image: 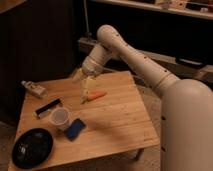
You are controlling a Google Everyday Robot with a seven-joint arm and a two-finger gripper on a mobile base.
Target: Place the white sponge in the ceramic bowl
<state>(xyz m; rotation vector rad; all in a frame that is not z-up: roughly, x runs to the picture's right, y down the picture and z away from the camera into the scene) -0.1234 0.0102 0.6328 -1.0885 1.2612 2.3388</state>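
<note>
The gripper (pixel 85 81) hangs above the tabletop (pixel 120 120), well apart from the ceramic bowl (pixel 32 148), likely in transit. It is open and grips nothing.

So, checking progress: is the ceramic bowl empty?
Empty: the ceramic bowl shows only black inside; the gripper hovers above the table.

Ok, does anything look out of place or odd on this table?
Nothing is spilled or broken. The small bottle lies on its side near the far left corner of the table. The hand hangs above the carrot, across from the black ceramic bowl. The only sponge plainly on the table is the blue sponge beside the cup.
</note>
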